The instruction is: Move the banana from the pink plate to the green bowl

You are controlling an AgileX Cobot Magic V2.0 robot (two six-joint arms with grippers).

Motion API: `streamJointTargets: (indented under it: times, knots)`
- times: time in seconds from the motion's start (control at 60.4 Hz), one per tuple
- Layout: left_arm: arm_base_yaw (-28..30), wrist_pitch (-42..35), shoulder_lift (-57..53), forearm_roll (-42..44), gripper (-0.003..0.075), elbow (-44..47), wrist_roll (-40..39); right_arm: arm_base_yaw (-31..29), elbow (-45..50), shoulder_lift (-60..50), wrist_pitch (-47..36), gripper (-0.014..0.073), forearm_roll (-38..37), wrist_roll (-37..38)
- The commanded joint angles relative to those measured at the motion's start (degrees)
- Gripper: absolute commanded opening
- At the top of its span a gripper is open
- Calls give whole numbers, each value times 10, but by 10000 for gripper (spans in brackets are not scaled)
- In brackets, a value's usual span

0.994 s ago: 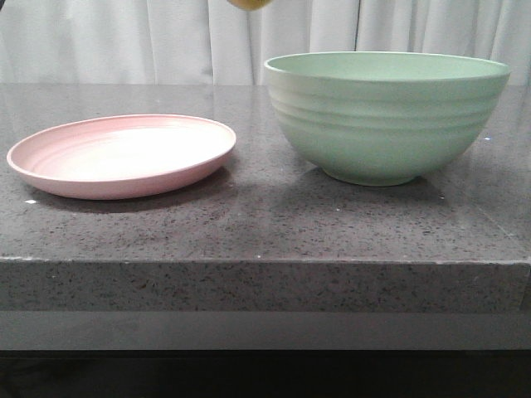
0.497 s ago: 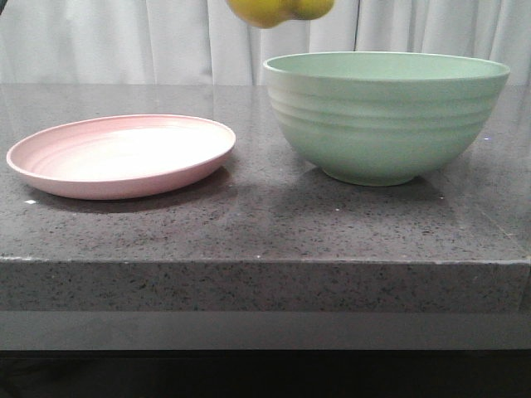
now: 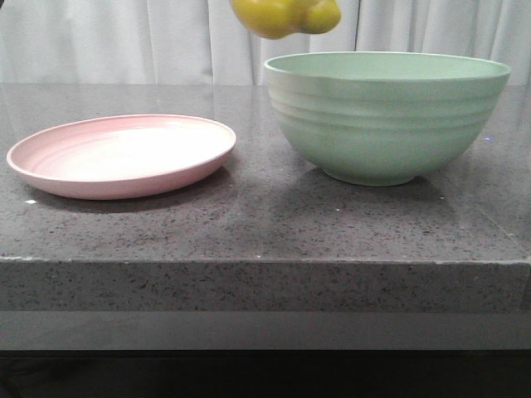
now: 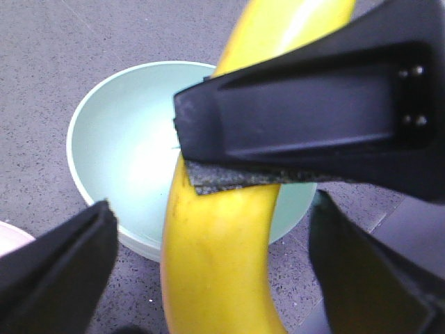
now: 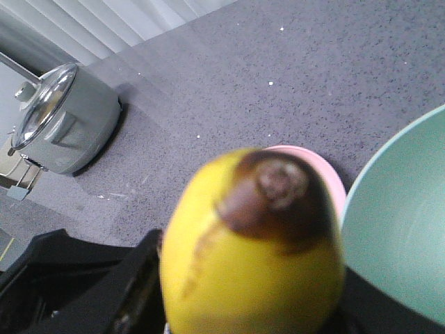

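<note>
The yellow banana (image 3: 282,15) hangs at the top edge of the front view, above the left rim of the mint-green bowl (image 3: 386,116). The pink plate (image 3: 120,153) lies empty to the left. Neither gripper shows in the front view. In the right wrist view my right gripper (image 5: 250,278) is shut on the banana (image 5: 250,257), whose dark tip faces the camera. In the left wrist view my left gripper (image 4: 215,278) is open, its jaws apart on either side of the banana (image 4: 222,257). The right gripper's padded finger (image 4: 306,118) lies across the banana over the bowl (image 4: 125,139).
A steel pot with a glass lid (image 5: 62,118) stands on the grey speckled counter beyond the plate (image 5: 327,170). A white curtain (image 3: 108,41) hangs behind the table. The counter's front edge (image 3: 265,261) runs across the front view.
The banana has come down into the front view from the top edge and shifted slightly right, toward the bowl. Plate and bowl have not moved.
</note>
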Motion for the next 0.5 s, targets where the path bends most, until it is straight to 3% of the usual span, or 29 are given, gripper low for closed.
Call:
streamJointTargets:
  times: [0.0,0.182,0.315,0.481]
  knots:
    - [-4,-47,-20,-2,620,-22,-2,-2,-19,-14,-39,122,4,-8]
    - [-4,-47,-20,-2,620,-22,-2,-3,-19,-13,-80,122,4,-26]
    - [-4,-47,-20,-2,620,-22,-2,-27,-36,0,-117,122,3,-88]
    - [-4,-47,-20,-2,620,-22,-2,-81,-86,41,-88,122,3,-183]
